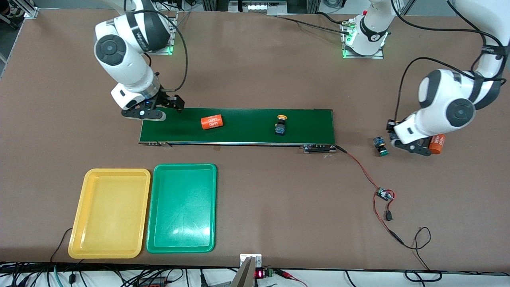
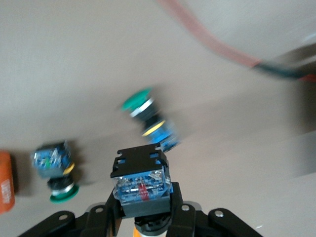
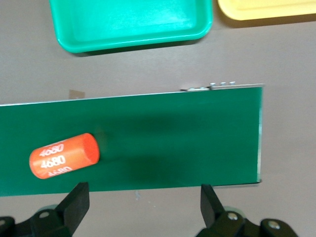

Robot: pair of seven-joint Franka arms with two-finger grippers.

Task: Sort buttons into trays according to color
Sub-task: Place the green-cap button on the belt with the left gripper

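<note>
Nearest the front camera, a yellow tray (image 1: 109, 213) and a green tray (image 1: 182, 208) lie side by side, both bare. Farther back, a yellow-capped button (image 1: 281, 124) and an orange cylinder (image 1: 212, 122) sit on the conveyor belt (image 1: 247, 135). The right gripper (image 3: 143, 200) hovers over the belt's end, fingers released. At the left arm's end of the desk (image 1: 259, 71), the left gripper (image 2: 143, 217) has its fingers clenched on a button (image 2: 141, 185), near two green-capped buttons (image 2: 150, 121).

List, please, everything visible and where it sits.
Push-button switches with black-and-blue bodies: four; one yellow-capped on the belt; two green-capped on the table at the left arm's end; one in the left gripper.
Orange cylinders with white numerals: two; one on the belt, one beside the left gripper.
Shallow plastic trays: two, yellow and green, adjacent, nearer the camera than the belt.
Dark-green conveyor belt: one, mid-table.
Red-and-black wire with circuit board: one, at the belt's end.
Left gripper: shut on a switch.
Right gripper: open, over the belt's end.
</note>
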